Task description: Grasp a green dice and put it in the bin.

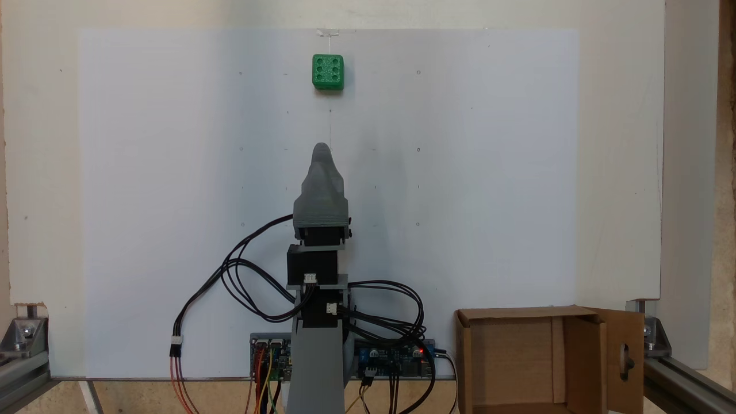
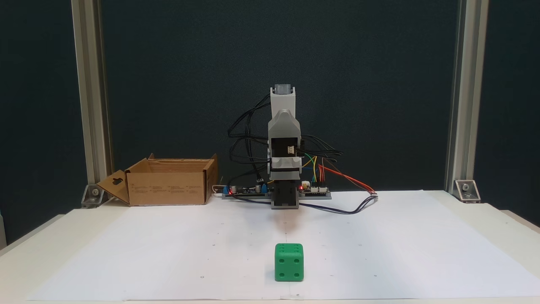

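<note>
one fixed view: high above, looking straight down, arm base at bottom edge, white sheet point(image 1: 172, 172) across most of the frame. another fixed view: low, table height, far end of the sheet, facing the arm front-on. shared: sheet, arm point(image 2: 283, 147), green dice point(image 1: 328, 72), bin point(image 2: 168, 185).

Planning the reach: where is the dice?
The dice lies on the white sheet, top centre in a fixed view, straight ahead of the gripper, far from the bin.
</note>
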Motion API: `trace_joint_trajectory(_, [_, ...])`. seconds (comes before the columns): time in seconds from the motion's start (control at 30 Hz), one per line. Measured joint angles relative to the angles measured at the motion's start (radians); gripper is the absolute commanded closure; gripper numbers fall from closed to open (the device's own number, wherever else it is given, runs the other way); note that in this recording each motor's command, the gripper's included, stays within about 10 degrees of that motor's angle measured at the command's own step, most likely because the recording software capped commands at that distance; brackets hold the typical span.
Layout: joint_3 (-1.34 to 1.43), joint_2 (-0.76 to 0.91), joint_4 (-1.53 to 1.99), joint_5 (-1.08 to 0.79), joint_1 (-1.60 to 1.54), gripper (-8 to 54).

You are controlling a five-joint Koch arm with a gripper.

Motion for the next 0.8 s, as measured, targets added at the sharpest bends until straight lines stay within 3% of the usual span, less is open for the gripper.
trace_joint_trajectory(0.8, [0.0,-0.002,-0.055,0.0,0.083,0.9])
